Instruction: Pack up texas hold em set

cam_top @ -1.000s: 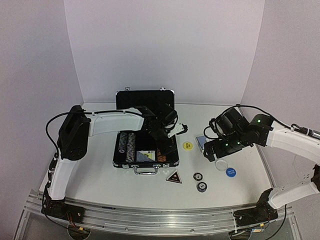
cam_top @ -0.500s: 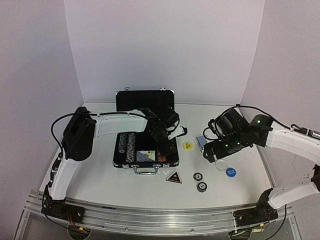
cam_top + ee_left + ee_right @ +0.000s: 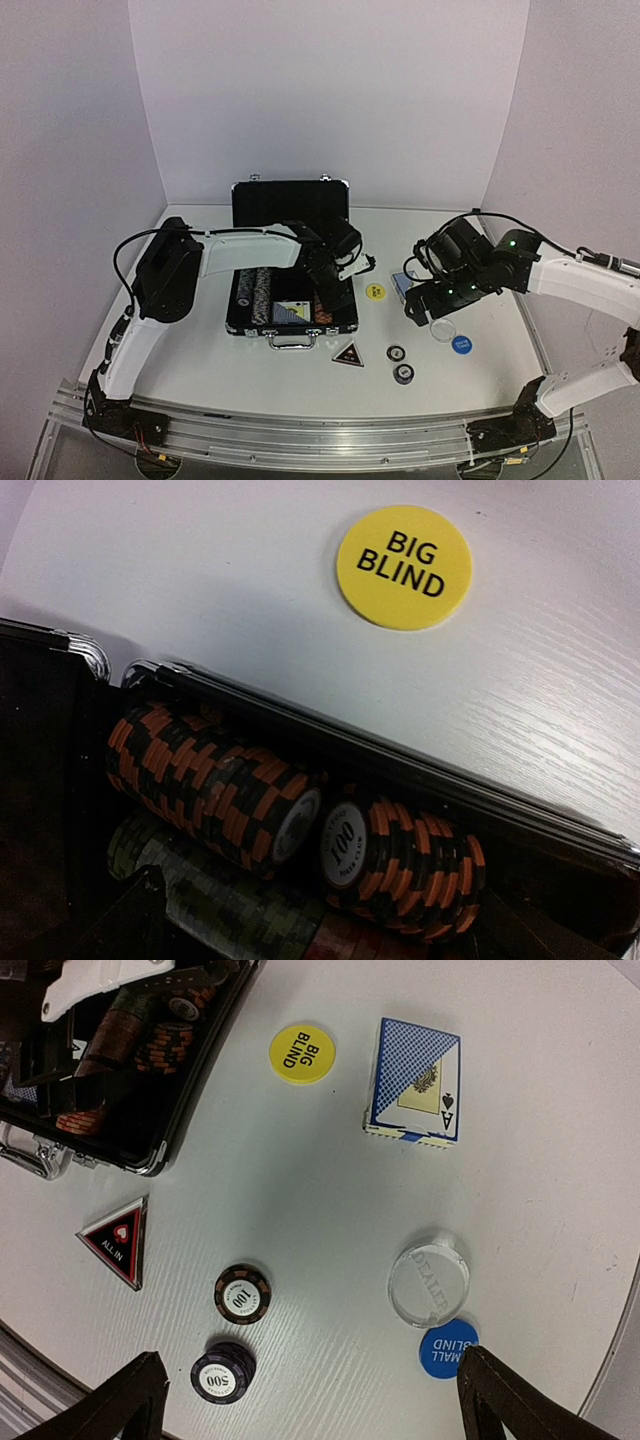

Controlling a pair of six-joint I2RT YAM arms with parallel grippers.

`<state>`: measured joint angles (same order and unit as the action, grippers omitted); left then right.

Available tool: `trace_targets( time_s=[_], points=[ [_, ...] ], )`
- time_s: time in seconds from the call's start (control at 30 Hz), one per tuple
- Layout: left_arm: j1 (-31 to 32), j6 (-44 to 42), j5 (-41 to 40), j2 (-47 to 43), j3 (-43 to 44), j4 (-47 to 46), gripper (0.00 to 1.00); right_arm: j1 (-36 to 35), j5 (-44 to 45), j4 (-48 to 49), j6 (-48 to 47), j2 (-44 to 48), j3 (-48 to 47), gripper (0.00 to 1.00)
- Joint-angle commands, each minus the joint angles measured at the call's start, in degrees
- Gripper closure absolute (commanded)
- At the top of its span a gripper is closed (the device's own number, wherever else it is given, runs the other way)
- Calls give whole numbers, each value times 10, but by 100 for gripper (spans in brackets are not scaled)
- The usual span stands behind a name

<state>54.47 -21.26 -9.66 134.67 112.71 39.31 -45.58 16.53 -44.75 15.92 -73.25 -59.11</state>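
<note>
The black silver-edged briefcase lies open, its lid upright. Rows of striped chips and a blue deck lie inside. My left gripper is low in the case's right compartment, open, over orange-and-black chips. My right gripper is open and empty above the table. Below it lie a brown 100 chip, a purple 500 stack, the clear dealer disc and the blue disc. The yellow disc, a blue deck and the dark triangular marker lie nearby.
The case's handle faces the near edge. White walls close the back and both sides. The loose pieces lie on the table to the right of the case, between it and my right arm.
My left arm has swung a little to the right and reached further into the case's right compartment. My right gripper has stayed in place.
</note>
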Motion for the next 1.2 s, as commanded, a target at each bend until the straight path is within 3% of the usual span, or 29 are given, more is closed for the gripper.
trace_targets(
  time_s=[0.0,0.5,0.8,1.03,1.17],
  points=[
    [-23,-5,5,-1,44,-26,0,3,7,7,0,-3,-7,2],
    [-47,-36,92,1,49,-6,0,6,11,9,0,-25,-18,2],
    [-47,-34,95,-16,34,-4,0,7,-17,12,0,-26,-21,2],
    [-33,7,127,-89,40,-26,0,6,-68,10,65,-34,-25,2],
    [-15,53,118,-171,-6,-67,0,6,-99,10,120,-61,-23,3]
  ],
)
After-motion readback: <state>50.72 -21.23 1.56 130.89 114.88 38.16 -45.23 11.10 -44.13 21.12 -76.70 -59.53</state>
